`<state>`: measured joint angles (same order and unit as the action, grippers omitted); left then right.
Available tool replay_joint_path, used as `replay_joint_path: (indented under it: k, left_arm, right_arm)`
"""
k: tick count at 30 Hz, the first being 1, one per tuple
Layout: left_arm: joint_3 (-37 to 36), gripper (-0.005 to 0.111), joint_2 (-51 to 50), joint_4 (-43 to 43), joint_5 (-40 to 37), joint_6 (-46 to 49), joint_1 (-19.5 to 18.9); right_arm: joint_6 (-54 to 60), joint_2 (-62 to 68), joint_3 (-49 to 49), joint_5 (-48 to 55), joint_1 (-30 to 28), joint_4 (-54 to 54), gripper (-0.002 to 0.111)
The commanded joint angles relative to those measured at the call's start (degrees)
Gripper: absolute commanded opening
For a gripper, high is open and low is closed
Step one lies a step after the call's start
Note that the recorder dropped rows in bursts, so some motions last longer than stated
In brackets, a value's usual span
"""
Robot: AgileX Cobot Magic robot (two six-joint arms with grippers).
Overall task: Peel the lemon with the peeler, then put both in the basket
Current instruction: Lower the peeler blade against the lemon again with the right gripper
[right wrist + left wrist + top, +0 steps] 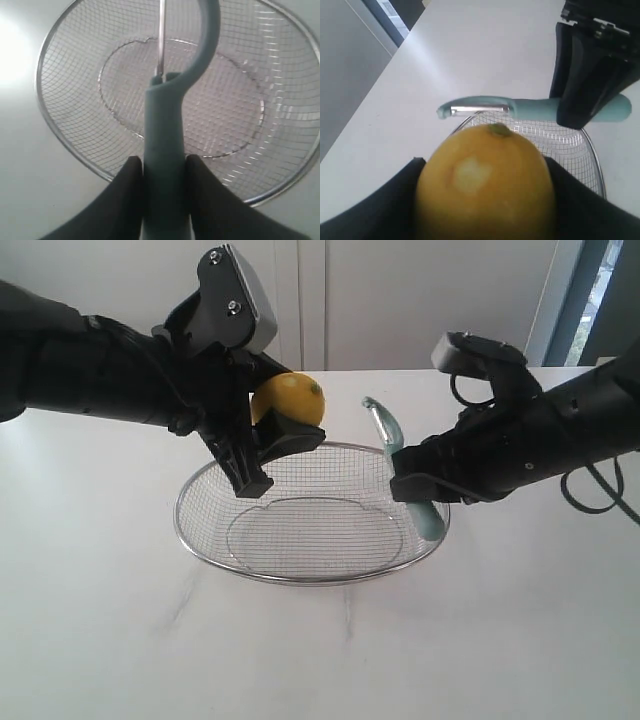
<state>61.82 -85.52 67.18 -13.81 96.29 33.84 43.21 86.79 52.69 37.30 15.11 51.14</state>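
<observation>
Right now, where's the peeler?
Exterior view, right side: peeler clamped in the right end effector over the basket's right rim, blade up, apart from the lemon.

The exterior camera looks from slightly above, at middle range, across the worktop [90, 640]. The left wrist camera sits close behind the lemon [485, 185], facing outward over it. The right wrist camera looks steeply down along the peeler [165, 165]. All three views share the basket [300, 570].

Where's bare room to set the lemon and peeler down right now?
The basket floor is empty mesh, and the table nearer the camera is bare. It is crowded over the basket's far and right rim: left gripper holding the lemon, right gripper holding the peeler.
</observation>
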Motion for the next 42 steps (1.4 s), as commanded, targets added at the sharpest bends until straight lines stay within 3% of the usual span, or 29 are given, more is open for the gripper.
replay_joint_path:
  k: [1,13,42]
  left_arm:
    - [-0.15,0.0,0.22,1.25,-0.42,-0.35,0.03]
    - [-0.15,0.0,0.22,1.25,-0.29,-0.35,0.03]
    - [-0.15,0.0,0.22,1.25,0.55,-0.35,0.03]
  right_arm:
    - [3.53,0.64,-0.05,1.93,1.96,4.26,0.0]
    - [4.99,0.74,0.22,3.33,6.66,7.19,0.0]
    - [6.47,-1.66,2.1,6.42,6.53,12.24,0.0]
